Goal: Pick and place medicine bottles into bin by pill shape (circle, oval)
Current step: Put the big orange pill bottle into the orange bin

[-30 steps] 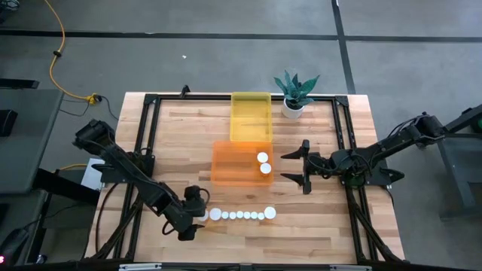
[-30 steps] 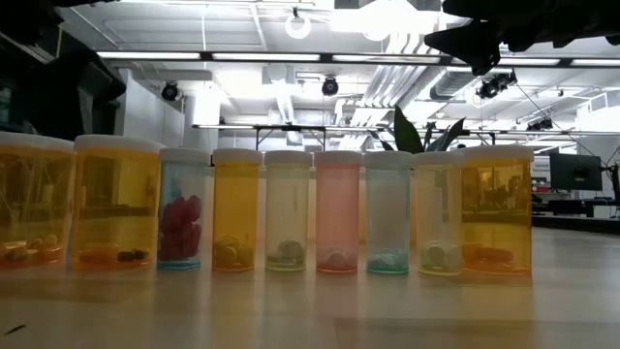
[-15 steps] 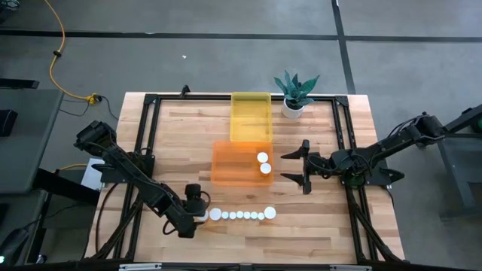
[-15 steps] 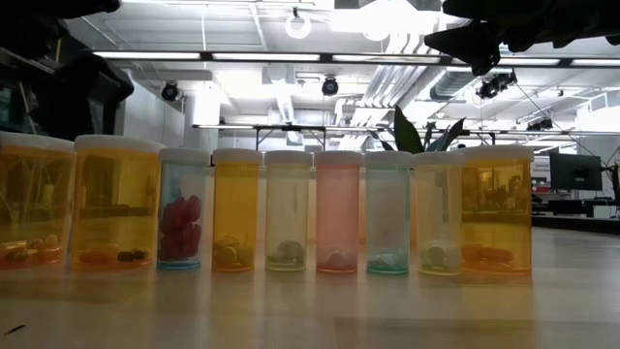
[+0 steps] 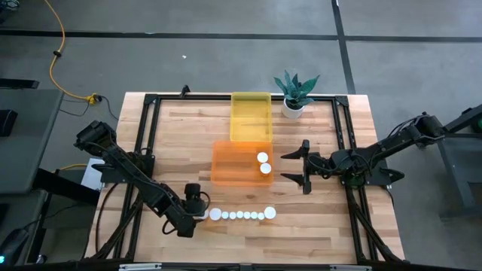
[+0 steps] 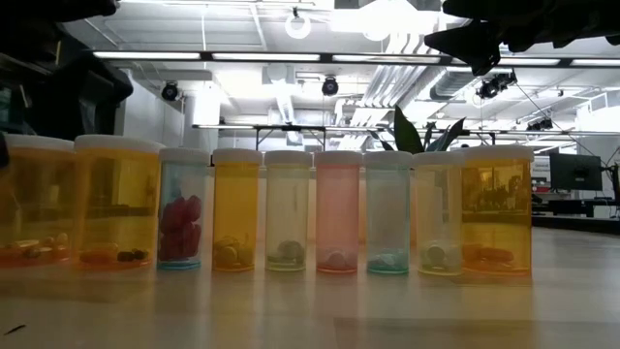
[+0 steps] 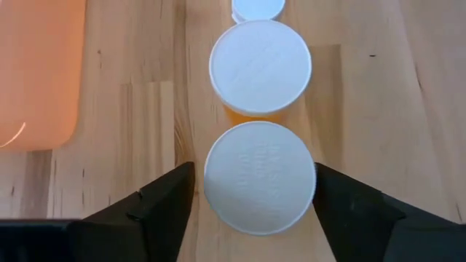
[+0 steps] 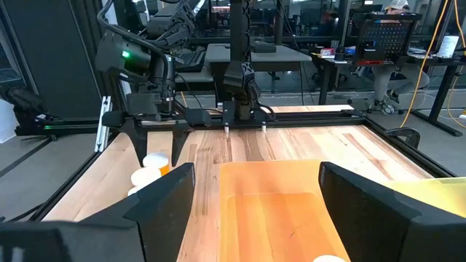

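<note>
- The wooden surface (image 5: 188, 128) is sitting inside a black metal frame (image 5: 147, 102), with grey floor all around and a yellow cable (image 5: 56, 56) trailing off to one side.
- Behind the surface, the room is showing ceiling lights (image 6: 291, 56), desks and monitors.
- The yellow bin (image 5: 250, 117) is lying at the far edge beside a potted plant (image 5: 295, 92); the orange bin (image 5: 233, 167) is sitting just in front of it, holding two white-capped bottles (image 5: 263, 163) at its right end.
- A row of medicine bottles (image 5: 242, 214) is standing along the near side, caps almost touching.
- The left gripper (image 7: 251, 193) is hanging at the row's left end, its fingers spread around the end bottle (image 7: 259, 177), one on each side and not yet pressing it.
- The right gripper (image 5: 295, 166) is hovering wide open just right of the orange bin, over bare wood.
- Open wood is lying free on both sides of the bins.
</note>
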Robot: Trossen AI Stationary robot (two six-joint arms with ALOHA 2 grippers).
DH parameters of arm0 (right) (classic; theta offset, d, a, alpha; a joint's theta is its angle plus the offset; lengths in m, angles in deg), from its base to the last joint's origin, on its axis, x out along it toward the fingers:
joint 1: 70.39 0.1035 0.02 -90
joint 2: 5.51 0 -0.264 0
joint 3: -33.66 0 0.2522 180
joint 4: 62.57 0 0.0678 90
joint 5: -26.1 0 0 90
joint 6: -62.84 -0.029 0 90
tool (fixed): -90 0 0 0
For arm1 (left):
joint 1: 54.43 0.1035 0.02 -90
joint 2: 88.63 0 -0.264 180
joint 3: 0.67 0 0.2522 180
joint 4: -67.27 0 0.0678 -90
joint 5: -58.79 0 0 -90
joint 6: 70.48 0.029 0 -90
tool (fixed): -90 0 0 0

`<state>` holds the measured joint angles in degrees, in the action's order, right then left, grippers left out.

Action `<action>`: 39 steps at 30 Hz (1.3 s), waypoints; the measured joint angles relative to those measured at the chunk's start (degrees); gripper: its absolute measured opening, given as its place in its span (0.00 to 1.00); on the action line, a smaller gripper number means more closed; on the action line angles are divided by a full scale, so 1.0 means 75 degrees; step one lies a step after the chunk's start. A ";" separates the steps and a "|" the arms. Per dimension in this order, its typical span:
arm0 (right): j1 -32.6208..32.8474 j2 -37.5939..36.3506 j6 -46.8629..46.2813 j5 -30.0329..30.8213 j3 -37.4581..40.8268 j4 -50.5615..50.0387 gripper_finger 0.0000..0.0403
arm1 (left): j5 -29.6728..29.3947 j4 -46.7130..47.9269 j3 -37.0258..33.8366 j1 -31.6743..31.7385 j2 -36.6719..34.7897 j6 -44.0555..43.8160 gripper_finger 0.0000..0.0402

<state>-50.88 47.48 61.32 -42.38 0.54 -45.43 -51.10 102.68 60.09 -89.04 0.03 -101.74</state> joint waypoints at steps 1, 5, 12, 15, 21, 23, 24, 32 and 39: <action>0.0001 0.0000 0.0000 0.0000 0.0000 0.0000 0.71 | -0.0005 0.0000 0.0000 0.0002 0.0000 -0.0002 0.61; 0.0001 -0.0001 0.0000 0.0000 0.0000 0.0000 0.71 | -0.0005 -0.0003 0.0000 0.0002 -0.0003 -0.0002 0.56; 0.0003 0.0000 0.0000 0.0000 0.0000 0.0000 0.71 | -0.0005 0.0016 0.0000 0.0002 -0.0070 -0.0001 0.49; 0.0000 -0.0001 0.0000 0.0000 0.0000 -0.0003 0.71 | 0.0004 0.0118 0.0003 0.0002 -0.0275 0.0001 0.49; 0.0000 -0.0003 0.0000 0.0000 0.0000 -0.0029 0.71 | -0.0340 0.1948 0.0608 -0.0001 -0.1164 0.0003 0.49; 0.0000 -0.0002 0.0000 0.0000 0.0000 -0.0026 0.71 | -0.0902 0.2749 0.0997 0.0019 -0.1490 0.0120 0.49; 0.0000 -0.0002 0.0000 0.0000 0.0000 -0.0030 0.71 | -0.1259 0.3046 0.1222 0.0070 -0.1627 0.0262 0.49; -0.0003 0.0000 0.0035 0.0014 0.0000 0.0019 0.71 | -0.1646 0.2479 0.2296 0.1770 -0.1870 0.2697 0.49; -0.0003 -0.0003 0.0055 0.0053 0.0000 0.0011 0.71 | 0.0047 0.0849 0.2292 0.3780 -0.0612 0.4264 0.49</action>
<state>-50.91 47.46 61.73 -41.98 0.54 -45.35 -50.74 109.05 77.28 -60.68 -4.56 -69.76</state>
